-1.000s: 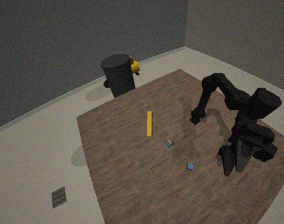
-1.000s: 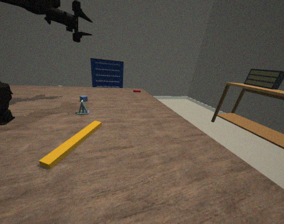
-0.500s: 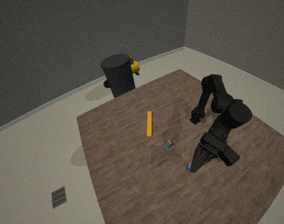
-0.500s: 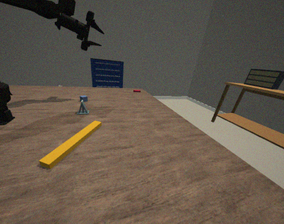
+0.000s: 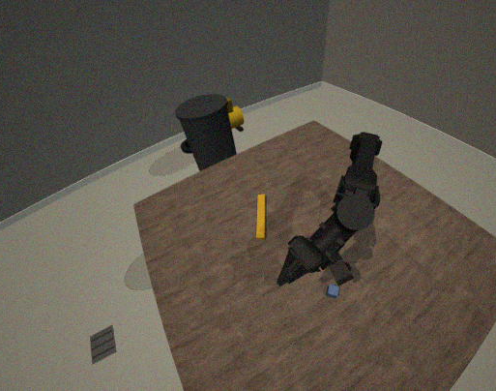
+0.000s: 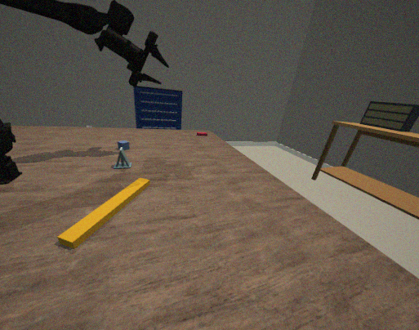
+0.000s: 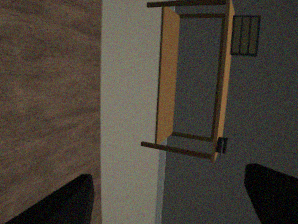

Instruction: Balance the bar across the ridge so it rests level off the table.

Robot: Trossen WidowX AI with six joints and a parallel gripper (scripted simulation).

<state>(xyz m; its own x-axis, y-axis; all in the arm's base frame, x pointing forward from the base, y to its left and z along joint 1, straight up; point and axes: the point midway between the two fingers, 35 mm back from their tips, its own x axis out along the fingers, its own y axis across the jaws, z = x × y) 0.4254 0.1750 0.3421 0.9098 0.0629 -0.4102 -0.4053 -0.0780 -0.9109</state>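
The yellow bar (image 5: 261, 216) (image 6: 105, 212) lies flat on the wooden table (image 5: 219, 300) (image 6: 255, 245). The small grey-green ridge (image 6: 122, 160) stands upright on the table beyond the bar's far end in the exterior view, with nothing on it. In the top view the arm hides the ridge. My gripper (image 5: 312, 282) (image 6: 164, 75) (image 7: 170, 179) is open and empty, high above the table, with its fingers spread. It is to the right of the bar in the top view. The wrist view shows neither bar nor ridge.
A small blue block (image 5: 333, 290) (image 6: 123, 144) lies on the table near the ridge. A small red object (image 6: 202, 134) lies near the table's far edge. A dark bin (image 5: 207, 131) stands beyond the table. A wooden shelf (image 6: 381, 193) (image 7: 168, 75) stands off the table.
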